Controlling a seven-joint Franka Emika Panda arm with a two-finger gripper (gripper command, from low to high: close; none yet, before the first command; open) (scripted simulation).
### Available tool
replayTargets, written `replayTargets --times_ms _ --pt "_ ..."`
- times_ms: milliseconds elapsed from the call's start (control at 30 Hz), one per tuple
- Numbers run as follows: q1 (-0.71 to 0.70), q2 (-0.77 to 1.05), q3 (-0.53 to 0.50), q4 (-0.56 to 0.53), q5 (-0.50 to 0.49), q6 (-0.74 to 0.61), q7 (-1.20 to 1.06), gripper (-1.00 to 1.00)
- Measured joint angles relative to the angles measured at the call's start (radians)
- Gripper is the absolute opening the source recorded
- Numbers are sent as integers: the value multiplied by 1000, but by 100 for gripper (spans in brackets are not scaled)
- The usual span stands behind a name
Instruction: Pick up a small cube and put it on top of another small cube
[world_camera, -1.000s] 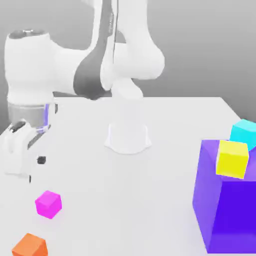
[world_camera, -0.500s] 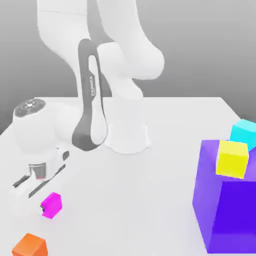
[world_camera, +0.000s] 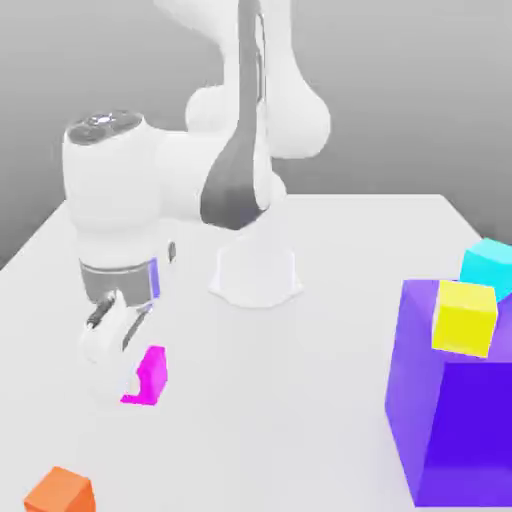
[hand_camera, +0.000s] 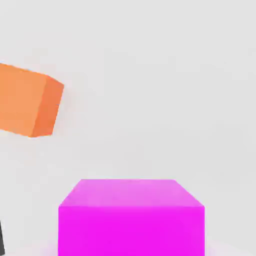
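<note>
The robot's hand grips a magenta cube low over the white table; an orange cube sits nearby; a yellow cube tops the purple block, a cyan cube behind it.

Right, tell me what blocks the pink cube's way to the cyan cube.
The pink cube sits at the claw. The big purple block and the yellow cube stand before the cyan cube at the exterior view's right.
</note>
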Motion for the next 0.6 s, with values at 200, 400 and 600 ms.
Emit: replayTargets --times_ms 200,400,600 --pt "186 -154 126 99 54 -241 -143 -100" --pt "393 -279 265 184 99 -454 -269 -100" --pt "451 -238 338 122 100 -358 -291 100"
